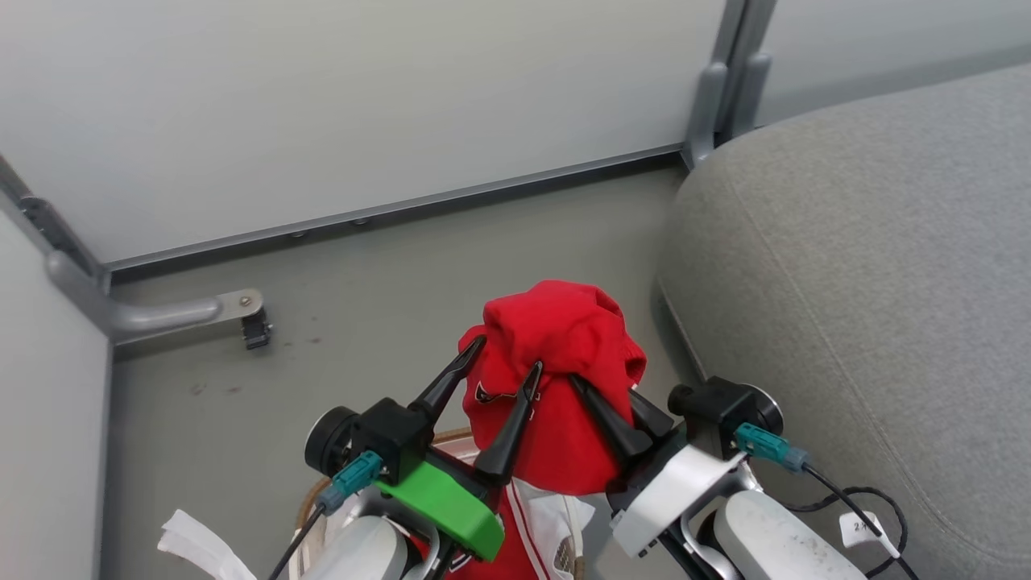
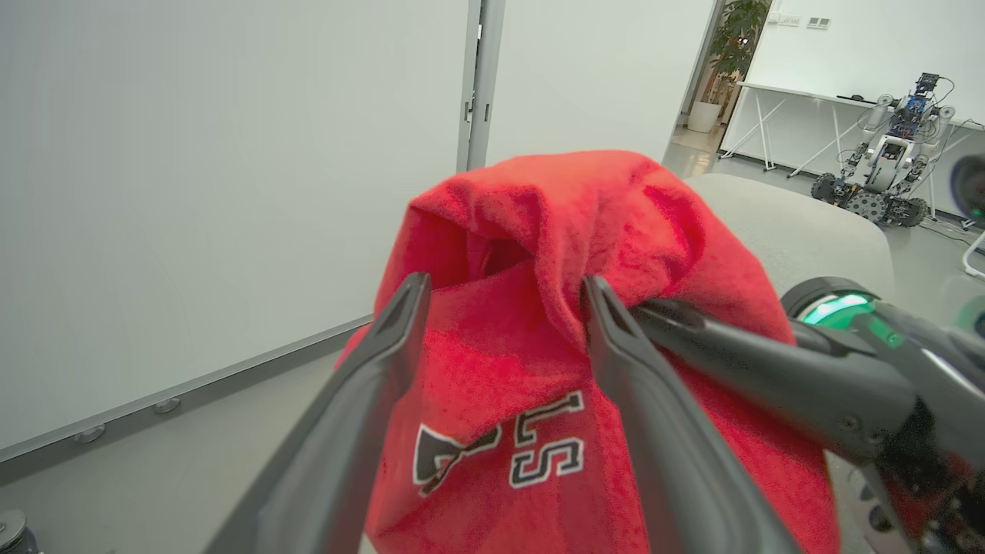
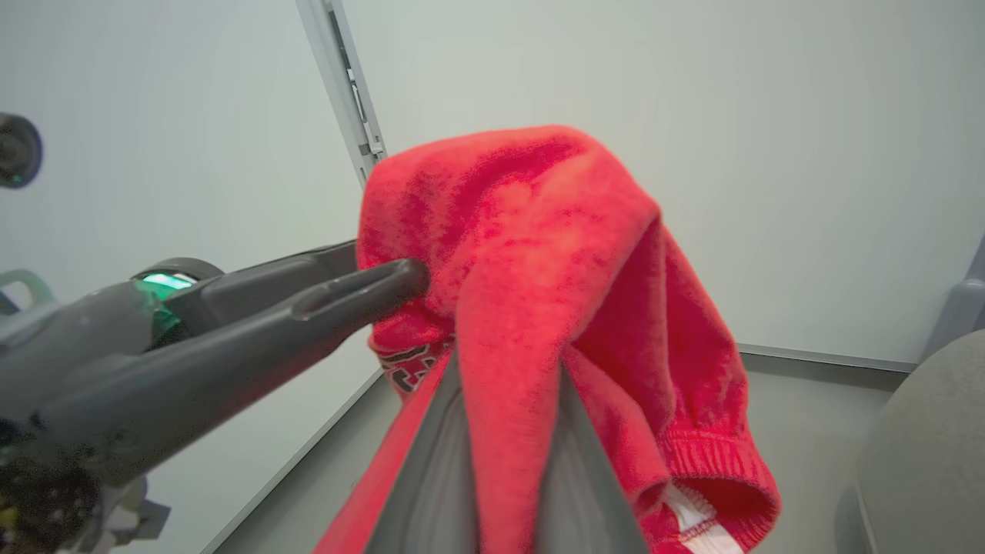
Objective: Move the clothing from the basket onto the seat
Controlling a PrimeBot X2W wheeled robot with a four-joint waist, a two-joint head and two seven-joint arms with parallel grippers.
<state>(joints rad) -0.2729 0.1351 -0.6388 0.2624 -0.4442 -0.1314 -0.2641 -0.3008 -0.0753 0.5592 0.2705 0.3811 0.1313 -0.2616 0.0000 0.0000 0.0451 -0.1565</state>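
The right pincer (image 1: pixel 602 387) grips the red garment (image 1: pixel 556 322) left of the sofa (image 1: pixel 870 266); the left pincer (image 1: pixel 509 354) gapes wide. Lift high so its tail clears the sofa's edge.

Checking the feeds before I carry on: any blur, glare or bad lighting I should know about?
Head view: even light, sharp, no glare. Left wrist view: red garment lettering readable, left hand's fingers soft up close. Right wrist view: right hand's fingers blurred, red fabric blotchy and grainy.
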